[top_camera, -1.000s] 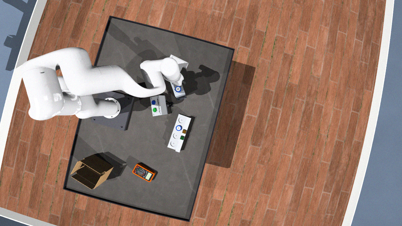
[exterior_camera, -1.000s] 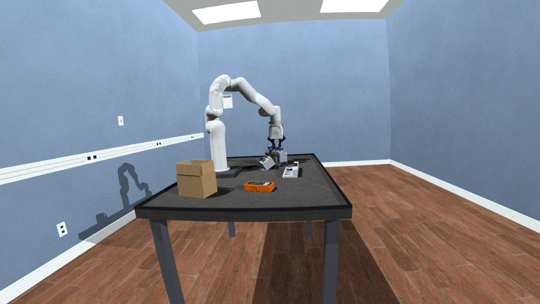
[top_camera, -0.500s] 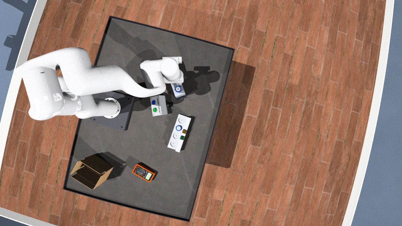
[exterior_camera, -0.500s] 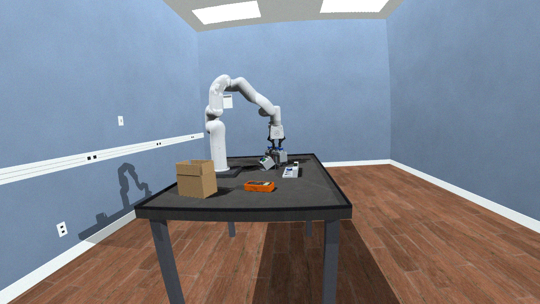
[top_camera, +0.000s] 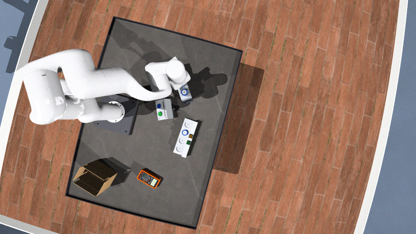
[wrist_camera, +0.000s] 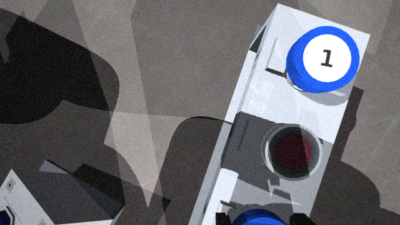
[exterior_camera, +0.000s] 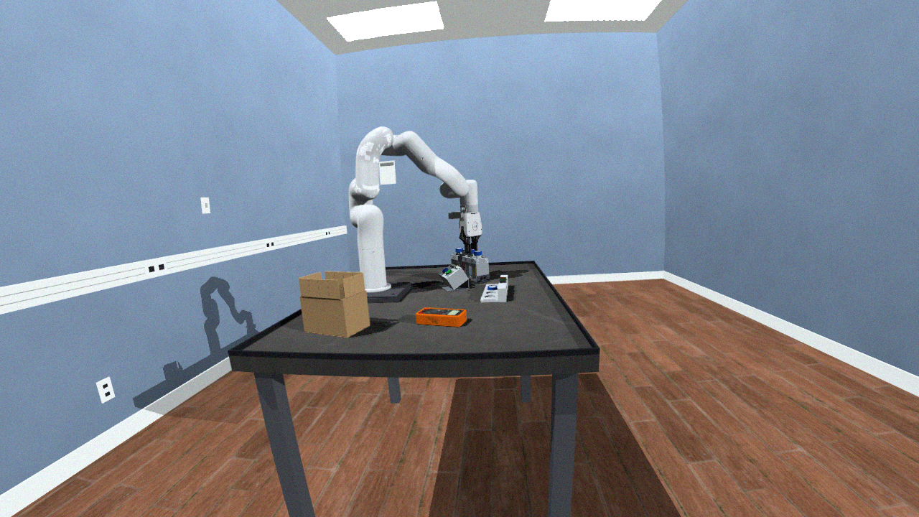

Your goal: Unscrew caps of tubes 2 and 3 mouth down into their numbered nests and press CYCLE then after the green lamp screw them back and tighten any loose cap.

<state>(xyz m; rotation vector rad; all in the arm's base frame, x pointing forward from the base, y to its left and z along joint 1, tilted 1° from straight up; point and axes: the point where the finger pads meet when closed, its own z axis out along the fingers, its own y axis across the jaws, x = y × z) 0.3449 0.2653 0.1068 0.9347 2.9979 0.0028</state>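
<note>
Tube 3's blue cap (wrist_camera: pixel 256 217) is gripped between the closed jaws of the gripper (wrist_camera: pixel 257 219), atop the decapping station (wrist_camera: pixel 281 103) toward the counter's far edge. Beside it, tube 2 (wrist_camera: pixel 292 151) stands open; cap 1 (wrist_camera: pixel 325 59) sits on its tube beyond.

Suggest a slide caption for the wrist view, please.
Gripper shut on a blue cap; beside it, an open tube.

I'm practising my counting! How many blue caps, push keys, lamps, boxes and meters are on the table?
Blue caps: 4 (cap 1, one in the gripper, one past it, one in the cap tray)
Keys: 2 (blue, green)
Lamps: 2 (amber, green)
Cardboard box: 1
Multimeter: 1
Total: 10
</note>
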